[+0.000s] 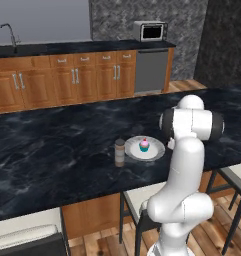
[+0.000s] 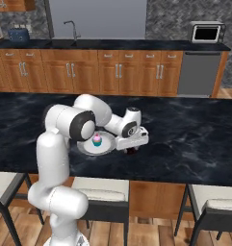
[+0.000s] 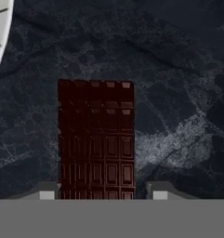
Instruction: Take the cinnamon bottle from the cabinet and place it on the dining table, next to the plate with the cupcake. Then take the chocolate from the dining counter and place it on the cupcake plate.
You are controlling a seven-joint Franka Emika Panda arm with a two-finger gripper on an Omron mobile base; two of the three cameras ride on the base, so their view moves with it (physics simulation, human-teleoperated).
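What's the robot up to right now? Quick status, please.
Gripper low over the dining counter, fingers astride the chocolate, grip not confirmed. Cinnamon bottle already standing beside the plate with the cupcake. Nothing in the way.

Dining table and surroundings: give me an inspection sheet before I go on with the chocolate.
Surface: black marble-look dining table, bare apart from the items below.
Job's things: cinnamon bottle upright beside the plate, just off its rim. Cupcake on the plate. Chocolate flat on the table, off the plate, to the plate's right in the right base view.
Clutter: nothing seen on the table.
Gripper: gripper low over the chocolate, a fingertip at each side of the bar; contact cannot be told.
Cables: nothing seen.
Surroundings: stools tucked under the near edge; far counter with sink tap, microwave and toaster; dishwasher.
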